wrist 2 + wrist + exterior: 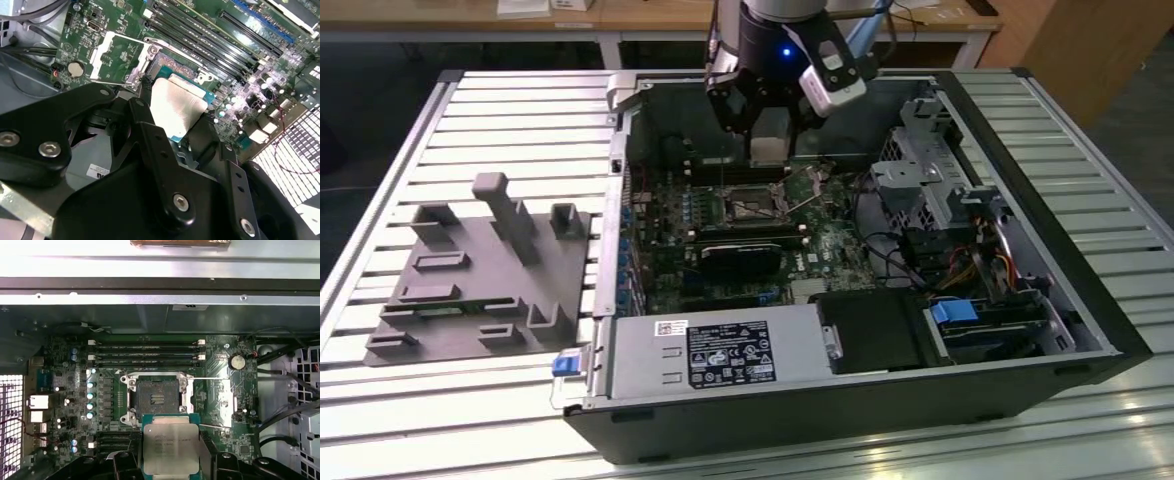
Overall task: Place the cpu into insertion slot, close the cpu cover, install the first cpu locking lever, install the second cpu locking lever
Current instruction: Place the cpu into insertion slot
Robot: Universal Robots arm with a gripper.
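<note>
My gripper [771, 128] is shut on the cpu [771, 150], a flat square chip with a silvery top and a green edge. It holds the cpu above the open computer case, a little short of the insertion slot [750, 206]. In the first wrist view the cpu [170, 447] sits between the black fingers [126, 462], just off the edge of the insertion slot [157, 399], whose dark pin field is bare. The cpu cover [221, 401] lies flipped open beside the slot. The second wrist view shows the cpu [176, 106], the cpu cover [119, 56] and part of the slot [172, 67].
The motherboard [827, 255] lies inside a black tower case [1107, 330] on a slatted table. Memory slots [145, 353], a black block [740, 256], a power supply [720, 350] and a drive cage [921, 185] ring the slot. A grey fixture [480, 270] stands at the exterior view's left.
</note>
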